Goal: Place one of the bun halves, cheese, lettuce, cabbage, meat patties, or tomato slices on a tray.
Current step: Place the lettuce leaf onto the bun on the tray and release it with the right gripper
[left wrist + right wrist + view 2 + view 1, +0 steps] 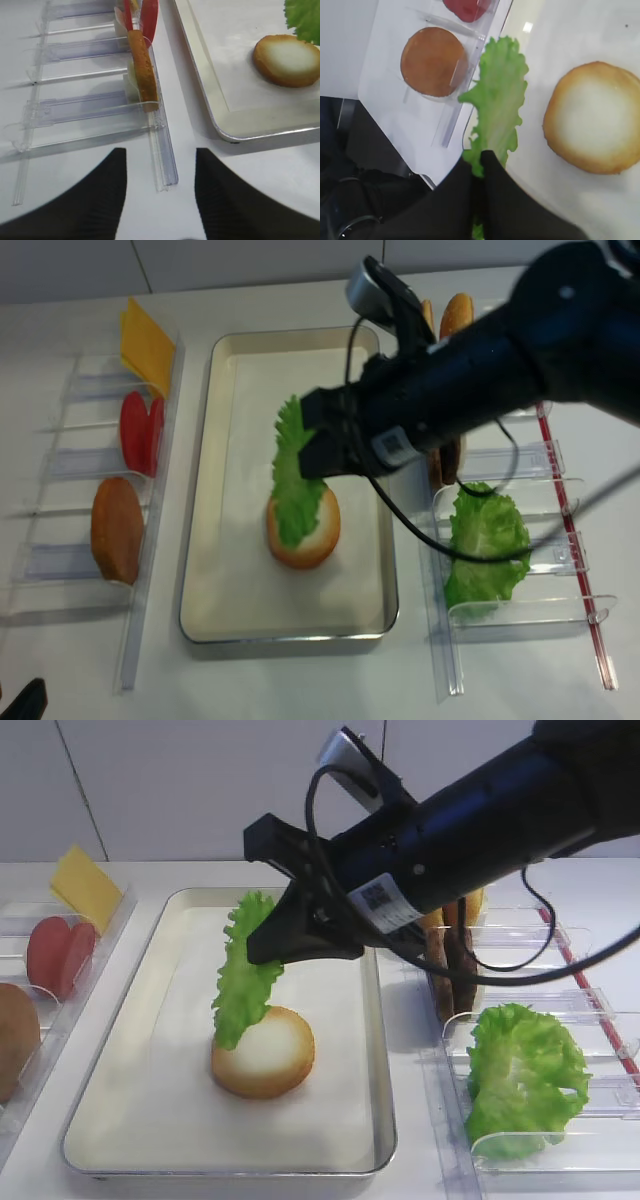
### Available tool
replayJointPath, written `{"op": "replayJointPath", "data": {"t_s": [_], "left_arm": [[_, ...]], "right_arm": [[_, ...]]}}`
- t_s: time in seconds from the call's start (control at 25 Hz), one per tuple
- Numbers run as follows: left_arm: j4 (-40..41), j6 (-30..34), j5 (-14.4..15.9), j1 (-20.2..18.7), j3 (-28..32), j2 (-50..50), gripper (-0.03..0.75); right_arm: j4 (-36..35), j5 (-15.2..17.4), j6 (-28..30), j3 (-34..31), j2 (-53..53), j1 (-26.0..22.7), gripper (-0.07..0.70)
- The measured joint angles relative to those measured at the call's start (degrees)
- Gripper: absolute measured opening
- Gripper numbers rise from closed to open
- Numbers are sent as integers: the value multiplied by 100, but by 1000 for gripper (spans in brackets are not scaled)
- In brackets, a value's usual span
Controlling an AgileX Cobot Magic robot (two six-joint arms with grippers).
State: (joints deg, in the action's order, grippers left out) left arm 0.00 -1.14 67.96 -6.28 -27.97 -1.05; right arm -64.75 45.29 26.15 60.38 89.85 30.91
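Right gripper [481, 156] clamped tight on lettuce [243, 970], pinching leaf's upper end. Leaf hangs down over tray [380, 1050], lower tip at top face of bun half [264, 1052]; can't tell if touching. Bun half sits pale face up on liner, mid-tray. Left gripper [160, 165] parked off tray's left side, jaws apart, holding nothing. Left bins [60, 490]: cheese [147, 345], tomato slices [142, 432], second bun half [116, 530]. Right bins [520, 540]: meat patties [455, 970] standing on edge, green leaf clump [522, 1075].
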Motion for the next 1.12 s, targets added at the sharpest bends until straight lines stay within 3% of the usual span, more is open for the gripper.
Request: {"op": "replayJointPath", "data": {"t_s": [0.24, 0.64, 1.12], "left_arm": [[0, 0, 0, 0, 0, 0, 328], [0, 0, 0, 0, 0, 0, 328], [0, 0, 0, 0, 0, 0, 328]], "right_arm": [[-128, 0, 13, 369, 625, 216, 14], [43, -156, 45, 394, 1072, 369, 14], [1183, -421, -580, 394, 1185, 369, 14]]}}
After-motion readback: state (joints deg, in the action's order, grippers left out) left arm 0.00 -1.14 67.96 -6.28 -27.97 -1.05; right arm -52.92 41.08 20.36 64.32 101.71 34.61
